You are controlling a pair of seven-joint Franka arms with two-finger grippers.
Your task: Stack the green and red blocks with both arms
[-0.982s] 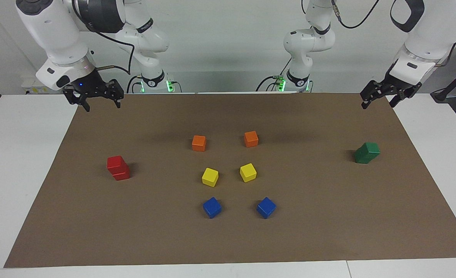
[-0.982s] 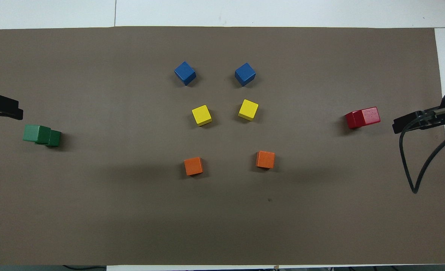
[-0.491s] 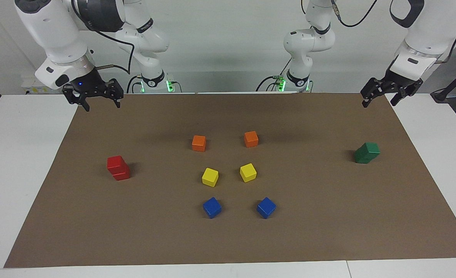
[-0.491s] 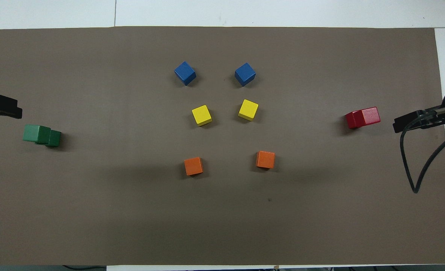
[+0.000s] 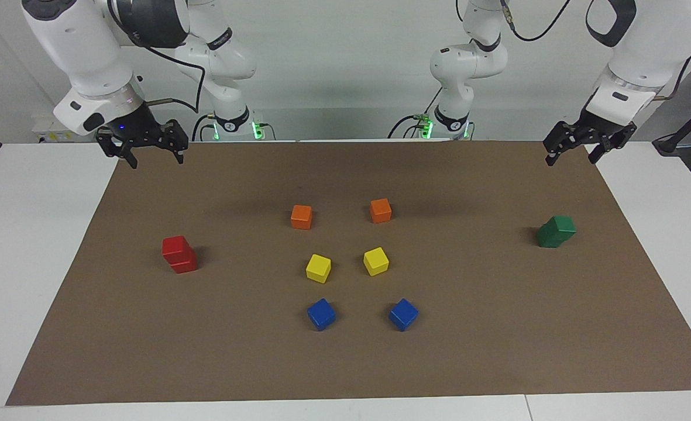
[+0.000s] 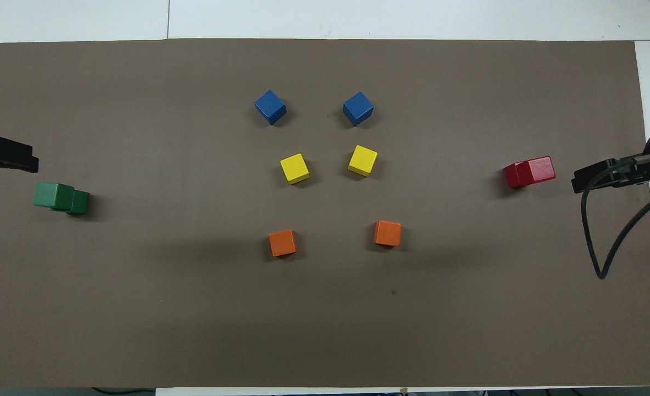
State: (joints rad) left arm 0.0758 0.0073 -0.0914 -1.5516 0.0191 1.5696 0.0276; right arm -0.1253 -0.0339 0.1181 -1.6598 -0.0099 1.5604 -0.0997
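Two red blocks stand stacked, the upper one slightly twisted, toward the right arm's end of the mat. At the left arm's end, two green blocks are stacked the same way. My right gripper hangs open and empty over the mat's edge at its own end, apart from the red stack. Above the mat's edge at its own end, my left gripper is also open, holds nothing, and is clear of the green stack.
In the middle of the brown mat lie two orange cubes nearest the robots, two yellow cubes farther out, and two blue cubes farthest. White table surrounds the mat.
The left gripper has barely moved. The right gripper has barely moved. The blocks lie as before.
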